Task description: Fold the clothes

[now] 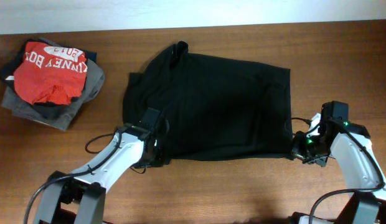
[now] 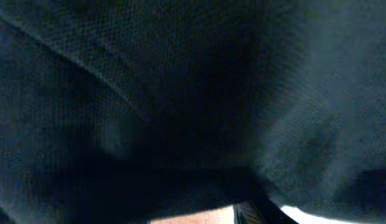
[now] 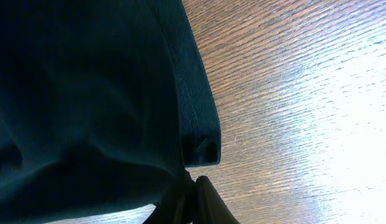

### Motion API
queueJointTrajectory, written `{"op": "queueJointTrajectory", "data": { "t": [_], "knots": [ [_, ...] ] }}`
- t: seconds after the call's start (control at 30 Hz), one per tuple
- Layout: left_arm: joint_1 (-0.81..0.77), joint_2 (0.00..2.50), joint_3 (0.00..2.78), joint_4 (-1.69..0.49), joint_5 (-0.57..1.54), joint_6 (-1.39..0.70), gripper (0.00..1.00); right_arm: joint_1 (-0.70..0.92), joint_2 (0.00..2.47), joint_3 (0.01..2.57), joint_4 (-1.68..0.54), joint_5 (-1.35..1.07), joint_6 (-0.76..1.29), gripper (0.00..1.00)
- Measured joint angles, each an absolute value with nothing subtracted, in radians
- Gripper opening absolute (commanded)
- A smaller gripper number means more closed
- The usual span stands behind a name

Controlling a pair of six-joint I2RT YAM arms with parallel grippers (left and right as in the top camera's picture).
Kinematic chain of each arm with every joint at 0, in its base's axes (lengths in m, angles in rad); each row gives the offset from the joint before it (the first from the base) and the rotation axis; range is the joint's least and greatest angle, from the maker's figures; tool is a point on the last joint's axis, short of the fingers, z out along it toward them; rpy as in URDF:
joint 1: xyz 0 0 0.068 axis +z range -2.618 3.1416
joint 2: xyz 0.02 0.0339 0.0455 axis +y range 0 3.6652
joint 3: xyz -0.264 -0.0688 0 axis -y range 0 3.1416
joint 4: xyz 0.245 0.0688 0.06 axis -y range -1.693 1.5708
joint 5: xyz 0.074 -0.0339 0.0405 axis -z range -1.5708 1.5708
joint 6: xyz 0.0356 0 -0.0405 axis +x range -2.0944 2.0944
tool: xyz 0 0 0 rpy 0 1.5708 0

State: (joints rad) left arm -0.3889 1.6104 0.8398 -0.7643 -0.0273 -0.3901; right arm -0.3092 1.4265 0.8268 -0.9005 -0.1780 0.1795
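Pinching black top corner, right gripper clenched; left gripper state unclear

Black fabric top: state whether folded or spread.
Partly folded: the black fabric top lies as a flat rectangle, sleeves not spread out.

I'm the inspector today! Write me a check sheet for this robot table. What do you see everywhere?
Surface: wooden table, bare wood around the clothes.
Job's things: black top, spread out mid-table.
Clutter: red T-shirt piled on a grey garment, far-left corner.
Grippers: left gripper on the top's near-left edge, open or shut unclear; right gripper pinched shut on the near-right hem corner.
Cables: black cable looping beside the left arm.
Surroundings: white wall behind the table.
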Motion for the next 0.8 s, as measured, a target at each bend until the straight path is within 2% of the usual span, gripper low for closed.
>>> {"op": "queueJointTrajectory", "data": {
  "t": [0.27, 0.33, 0.43, 0.6, 0.7, 0.77, 0.8],
  "knots": [
    [-0.391, 1.581, 0.765, -0.646, -0.053, -0.393, 0.52, -0.309, 1.427, 0.827, -0.9, -0.178, 0.18, 0.1],
    [-0.392, 1.578, 0.763, -0.641, -0.06, -0.393, 0.51, -0.309, 1.427, 0.827, -0.9, -0.178, 0.18, 0.1],
    [-0.392, 1.578, 0.761, -0.625, -0.064, -0.394, 0.27, -0.309, 1.427, 0.827, -0.9, -0.178, 0.179, 0.1],
    [-0.393, 1.58, 0.759, -0.587, -0.079, -0.403, 0.01, -0.309, 1.427, 0.827, -0.9, -0.178, 0.179, 0.1],
    [-0.393, 1.58, 0.759, -0.581, -0.082, -0.407, 0.01, -0.309, 1.427, 0.827, -0.9, -0.178, 0.18, 0.1],
    [-0.393, 1.58, 0.759, -0.583, -0.083, -0.408, 0.0, -0.309, 1.427, 0.827, -0.9, -0.178, 0.179, 0.04],
    [-0.393, 1.58, 0.759, -0.583, -0.083, -0.408, 0.0, -0.309, 1.427, 0.827, -0.9, -0.178, 0.179, 0.04]
  ]
}}
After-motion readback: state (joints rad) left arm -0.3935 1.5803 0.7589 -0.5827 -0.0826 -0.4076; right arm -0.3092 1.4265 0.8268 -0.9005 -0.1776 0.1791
